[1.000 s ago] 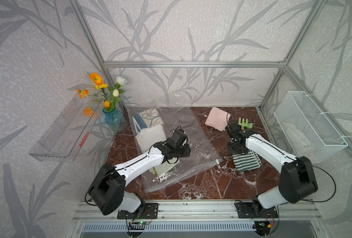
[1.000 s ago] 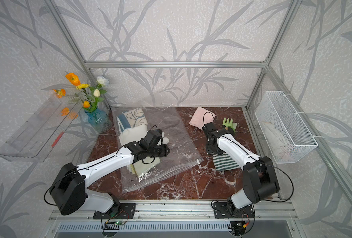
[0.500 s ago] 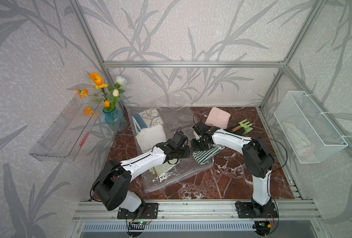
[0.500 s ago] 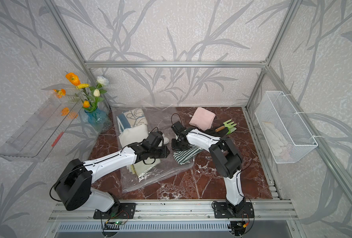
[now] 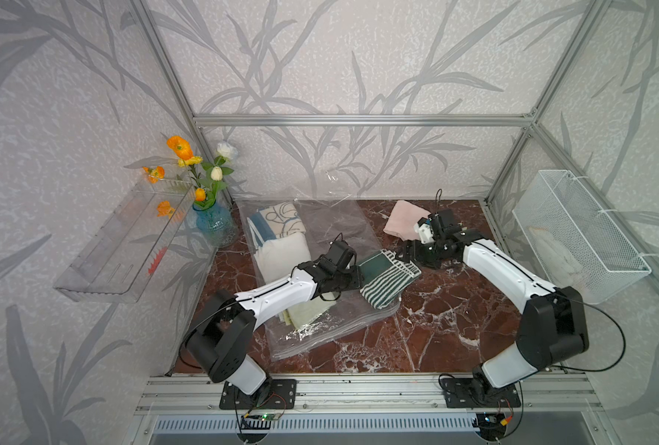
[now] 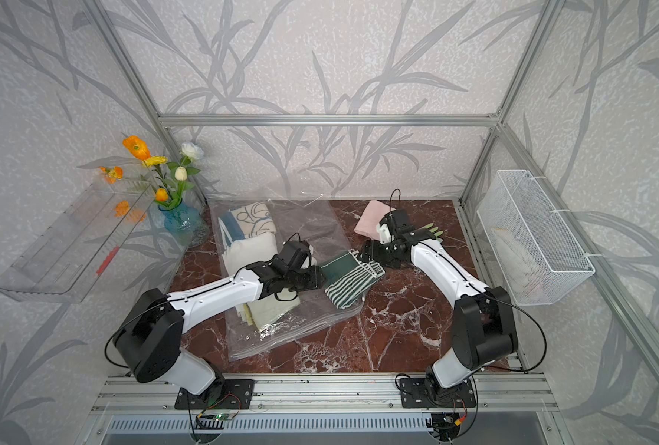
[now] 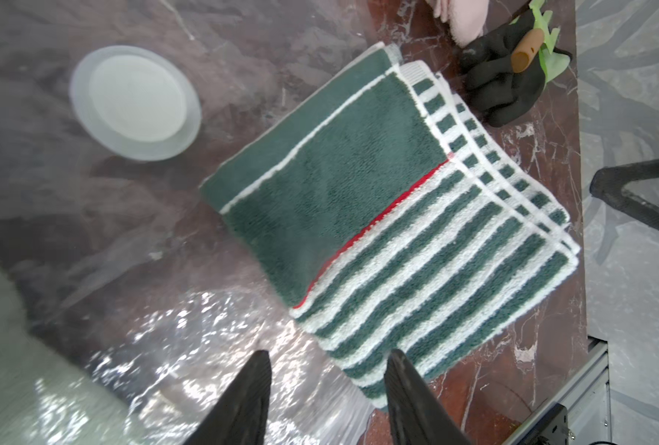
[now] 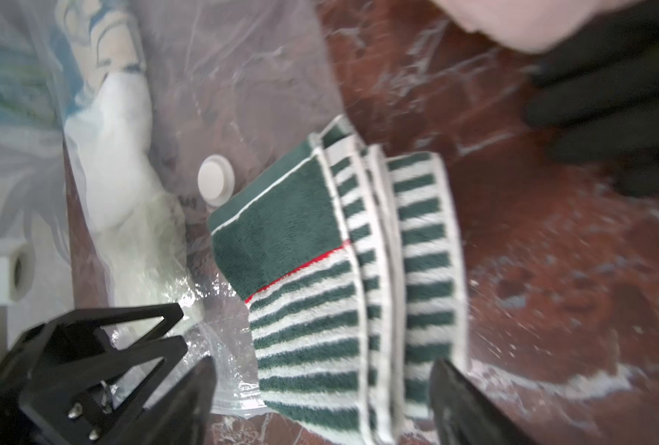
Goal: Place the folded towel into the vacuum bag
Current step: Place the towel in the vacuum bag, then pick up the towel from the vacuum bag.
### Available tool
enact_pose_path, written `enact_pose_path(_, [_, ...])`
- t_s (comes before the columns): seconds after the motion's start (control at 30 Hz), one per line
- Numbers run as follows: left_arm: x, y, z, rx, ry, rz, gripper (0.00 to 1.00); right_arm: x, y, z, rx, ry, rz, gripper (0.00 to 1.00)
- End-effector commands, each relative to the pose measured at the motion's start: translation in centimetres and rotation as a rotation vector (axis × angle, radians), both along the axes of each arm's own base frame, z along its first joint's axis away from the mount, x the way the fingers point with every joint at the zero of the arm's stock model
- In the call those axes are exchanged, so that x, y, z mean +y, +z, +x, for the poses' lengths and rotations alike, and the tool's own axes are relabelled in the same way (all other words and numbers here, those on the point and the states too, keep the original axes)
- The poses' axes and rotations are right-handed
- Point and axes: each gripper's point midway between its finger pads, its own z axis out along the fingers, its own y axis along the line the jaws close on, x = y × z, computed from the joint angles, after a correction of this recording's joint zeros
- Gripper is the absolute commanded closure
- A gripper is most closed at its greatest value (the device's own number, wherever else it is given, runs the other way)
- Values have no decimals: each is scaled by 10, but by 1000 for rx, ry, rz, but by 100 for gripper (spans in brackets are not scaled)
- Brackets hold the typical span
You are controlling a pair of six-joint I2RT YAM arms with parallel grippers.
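- Starting at the front, the vacuum bag (image 5: 320, 331) lies flat on the table (image 5: 455, 319), with other folded cloths (image 5: 281, 254) already inside it.
- My left gripper (image 7: 328, 352) hovers low over the crinkled plastic, jaws parted, with nothing pinched between them that I can see.
- Just past it, the striped towel (image 5: 387, 279) rests across the bag's side edge, its dark end near the white valve (image 7: 135, 102) and its striped end out on the table. The dark end is not under the top sheet, only lying on it.
- My right gripper (image 8: 322, 362) sits just beside the towel's far corner, jaws spread wide and empty.
- I judge this to be just before the insertion step. The next move calls for lifting the bag's mouth and pushing the towel fully inside.
- Furthest back, a pink cloth (image 5: 403, 217) lies apart from both grippers.
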Motion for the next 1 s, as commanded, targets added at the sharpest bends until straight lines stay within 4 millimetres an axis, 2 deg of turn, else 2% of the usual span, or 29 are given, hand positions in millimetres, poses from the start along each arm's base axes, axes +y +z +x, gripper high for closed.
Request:
enact_pose_path(0.0, [-24, -1, 4, -6, -55, -17, 50, -22, -36, -15, 122, 10, -72, 1])
enact_pose_path(0.07, [-30, -7, 6, 5, -68, -16, 51, -8, -39, -4, 135, 30, 1, 0])
enact_pose_path(0.13, [-30, -9, 7, 7, -70, -9, 51, 3, -55, 0, 196, 56, 49, 0])
enact_pose_path(0.27, [-27, -17, 7, 8, -65, 8, 51, 16, -77, -2, 260, 70, 123, 0])
enact_pose_path(0.37, [-25, -24, 5, 18, -63, 15, 52, 27, -81, -4, 281, 82, 194, 1])
enact_pose_path(0.43, [-25, -26, 5, 21, -64, 14, 52, 34, -77, -9, 275, 106, 195, 11])
enact_pose_path(0.5, [-23, -27, 4, 22, -64, 18, 52, 36, -72, -14, 257, 135, 131, 24])
enact_pose_path(0.6, [-17, -31, 5, 29, -44, 12, 53, 29, -66, -20, 213, 167, -41, 59])
enact_pose_path(0.67, [-9, -35, 5, 34, -16, 6, 53, 38, -53, -25, 149, 219, -128, 78])
enact_pose_path(0.73, [-1, -36, 5, 34, 3, 9, 54, 59, -33, -30, 81, 270, -128, 89])
enact_pose_path(0.87, [24, -27, 2, 17, 68, 20, 55, 115, 18, -35, -47, 307, 23, 100])
enact_pose_path(0.97, [50, -9, -1, -24, 134, 39, 56, 150, 57, -34, -93, 287, 258, 100])
